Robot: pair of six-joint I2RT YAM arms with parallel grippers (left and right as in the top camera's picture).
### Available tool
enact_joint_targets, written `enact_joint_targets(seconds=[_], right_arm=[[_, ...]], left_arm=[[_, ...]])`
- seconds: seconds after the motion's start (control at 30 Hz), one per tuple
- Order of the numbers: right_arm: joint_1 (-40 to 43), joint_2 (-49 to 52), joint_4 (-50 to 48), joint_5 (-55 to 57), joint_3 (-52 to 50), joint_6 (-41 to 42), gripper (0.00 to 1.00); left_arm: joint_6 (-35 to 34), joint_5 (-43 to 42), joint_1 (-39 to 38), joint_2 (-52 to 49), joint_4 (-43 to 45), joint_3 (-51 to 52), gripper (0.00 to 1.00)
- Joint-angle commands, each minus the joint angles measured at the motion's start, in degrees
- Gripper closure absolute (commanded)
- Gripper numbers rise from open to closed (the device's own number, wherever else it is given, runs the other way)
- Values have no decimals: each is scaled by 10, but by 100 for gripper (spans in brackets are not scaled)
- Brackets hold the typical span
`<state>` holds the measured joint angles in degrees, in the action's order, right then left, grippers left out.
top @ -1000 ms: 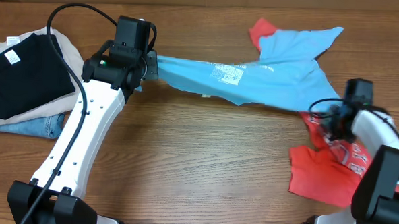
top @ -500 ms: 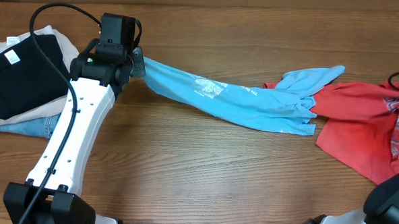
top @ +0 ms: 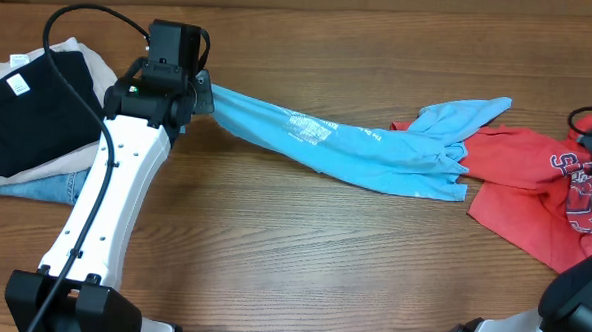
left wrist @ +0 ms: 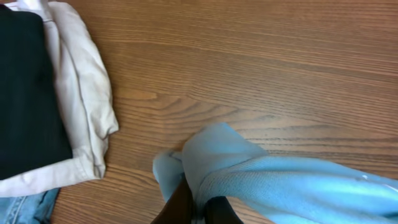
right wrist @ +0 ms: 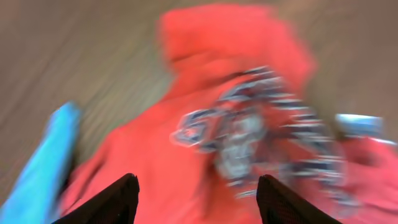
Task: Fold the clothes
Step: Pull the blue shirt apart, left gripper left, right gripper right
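The light blue T-shirt [top: 367, 149] lies pulled out in a long band across the table, its white print facing up. My left gripper [top: 201, 92] is shut on its left end. In the left wrist view the dark fingers [left wrist: 180, 205] pinch a bunch of blue fabric [left wrist: 280, 186]. At the right lies the red T-shirt [top: 530, 196], graphic side up, its left edge touching the blue one. My right gripper [right wrist: 199, 199] hovers open over the red T-shirt [right wrist: 199, 106], nothing between its fingers; this view is motion-blurred.
A pile of garments sits at the far left: a folded black one [top: 28, 109] on a white one [top: 90, 67], with denim [top: 55, 186] underneath. The left wrist view shows the white garment [left wrist: 81, 93] close to my gripper.
The left arm held the blue T-shirt's left end almost in place. The right gripper carried the red T-shirt to the right, then opened and let it go.
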<state>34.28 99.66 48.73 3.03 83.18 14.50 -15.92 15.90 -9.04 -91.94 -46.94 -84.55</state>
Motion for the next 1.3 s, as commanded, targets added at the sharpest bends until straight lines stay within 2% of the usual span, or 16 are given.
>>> enact_joint_targets(seconds=[0.0, 0.3, 0.4, 0.67, 0.77, 0.8, 0.87, 0.93, 1.07, 1.27], right_arm=[[-19, 10, 10, -156, 4, -92, 36], [-103, 92, 22, -142, -20, -118, 28], [-127, 128, 21, -104, -22, -117, 26], [-151, 201, -4, -51, -22, -113, 27], [-151, 208, -11, -47, -22, -113, 33], [-151, 208, -12, -43, -22, -113, 41], [-151, 208, -13, -28, -22, -113, 70], [-150, 208, -10, -22, -22, -113, 94], [-139, 206, 10, 21, -9, -62, 96], [-95, 179, 87, 90, 93, -5, 96]], left_arm=[[7, 21, 8, 5, 4, 0, 94], [7, 20, 8, 5, 2, 0, 93], [7, 20, 8, 5, 0, 0, 92], [7, 9, 8, 5, -4, 0, 92], [7, -3, 8, 5, -5, 0, 91], [7, -8, 8, 5, -4, 0, 91], [7, -9, 8, 5, -4, 0, 91], [7, -9, 8, 5, -4, 0, 90], [7, -9, 8, 5, -6, 0, 89], [7, -7, 8, 5, -9, 0, 89]])
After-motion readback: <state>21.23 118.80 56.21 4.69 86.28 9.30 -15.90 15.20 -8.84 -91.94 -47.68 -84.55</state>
